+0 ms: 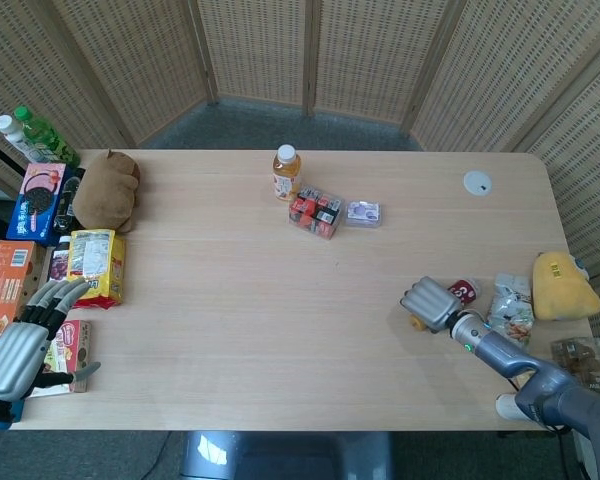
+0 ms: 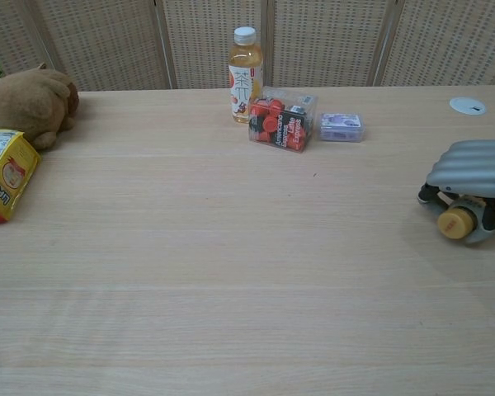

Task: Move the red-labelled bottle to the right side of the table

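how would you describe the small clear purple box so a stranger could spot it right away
Start at the far middle of the table, where an orange tea bottle stands. Right of it is a clear box of red capsules, and the small clear purple box lies on that box's right. It is the flattest and palest of the three.

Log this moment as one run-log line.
right hand: grips red-labelled bottle, lying on table | left hand: open, holds nothing | placement: table's right side
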